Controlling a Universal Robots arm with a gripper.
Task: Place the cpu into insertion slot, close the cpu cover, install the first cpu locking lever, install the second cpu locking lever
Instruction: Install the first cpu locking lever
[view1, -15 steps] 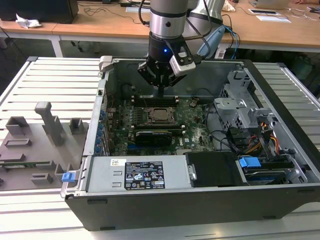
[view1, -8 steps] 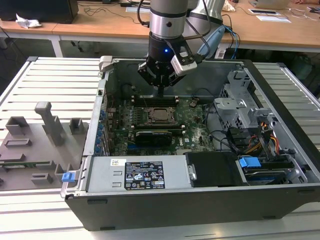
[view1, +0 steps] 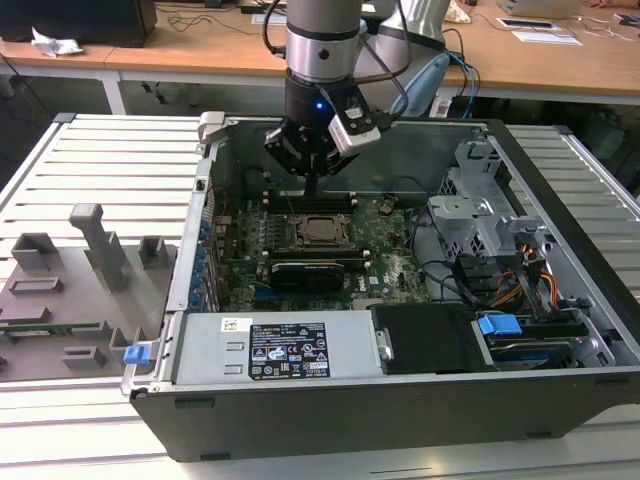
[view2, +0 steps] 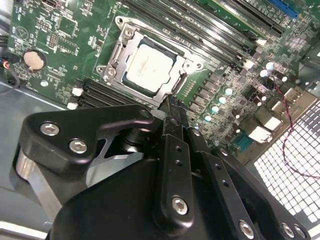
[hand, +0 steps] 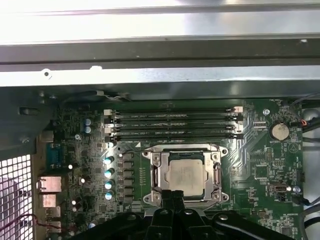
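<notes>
Silvery-beige, your cpu (hand: 185, 175) lies flat with its top up on the motherboard (hand: 252, 167), just beyond the pincer (hand: 172, 194) tips. It is square, with no long axis. The cpu cover (hand: 156, 172) lies down around it. Your pincer is closed tip to tip and holds nothing; it hides the cover's nearest edge.

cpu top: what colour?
The cpu top is plain, pale silvery-beige metal; it shows best in the second wrist view.
</notes>
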